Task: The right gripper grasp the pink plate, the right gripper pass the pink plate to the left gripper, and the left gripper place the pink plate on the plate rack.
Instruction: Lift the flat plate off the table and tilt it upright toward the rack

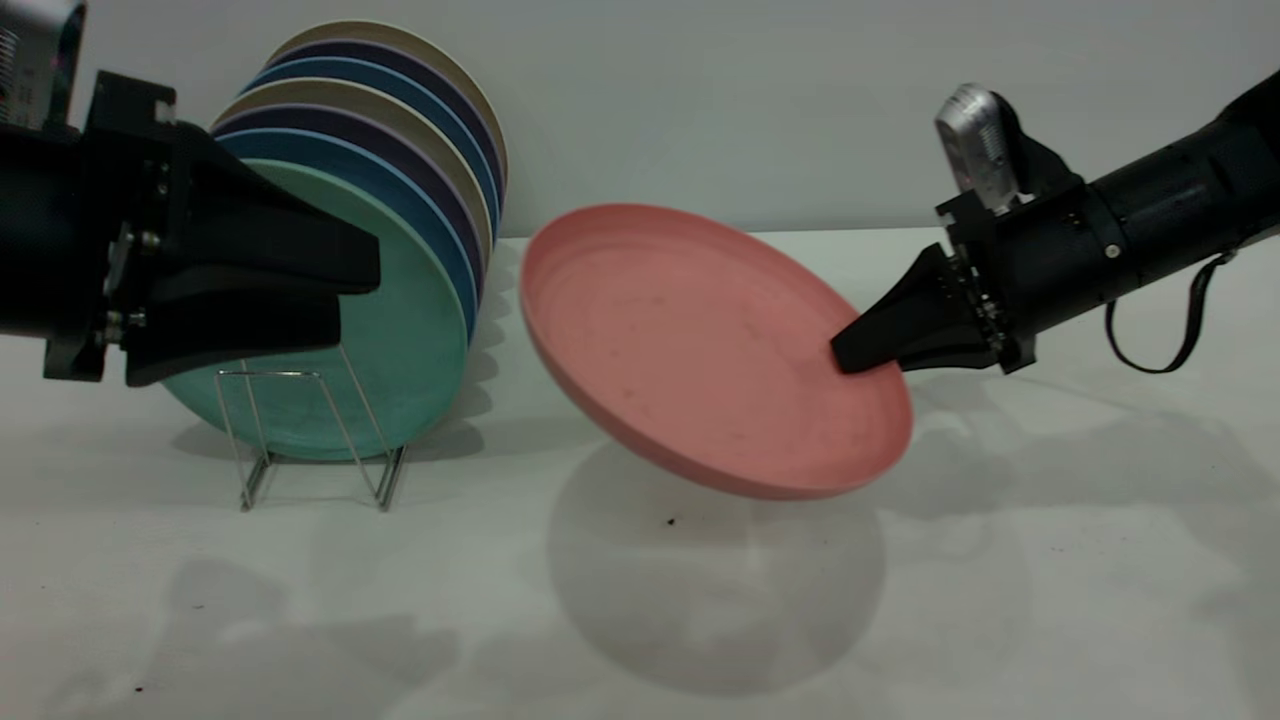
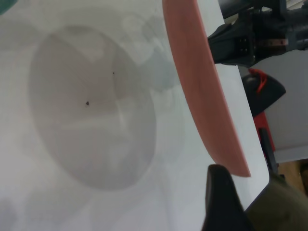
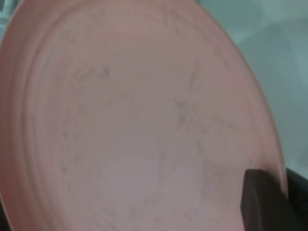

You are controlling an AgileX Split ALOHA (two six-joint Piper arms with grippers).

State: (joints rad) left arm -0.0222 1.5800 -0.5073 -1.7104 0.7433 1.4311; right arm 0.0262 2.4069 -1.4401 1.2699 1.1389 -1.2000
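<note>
round salmon-pink matte plate (image 1: 700,350): likely stiff, light, slick; pinched at rim by black cabled right gripper (image 1: 850,355), opposite rim free for gaping black left gripper (image 1: 350,300).

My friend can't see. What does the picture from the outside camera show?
The right gripper holds a pink plate by its rim, tilted in the air above a white table. At the left, the left gripper, jaws slightly apart, waits in front of a row of green, blue, purple and tan plates standing in a wire plate rack.

Right gripper (image 1: 850,355) jaws clamped shut; left gripper (image 1: 355,295) hovers, jaws parted.
</note>
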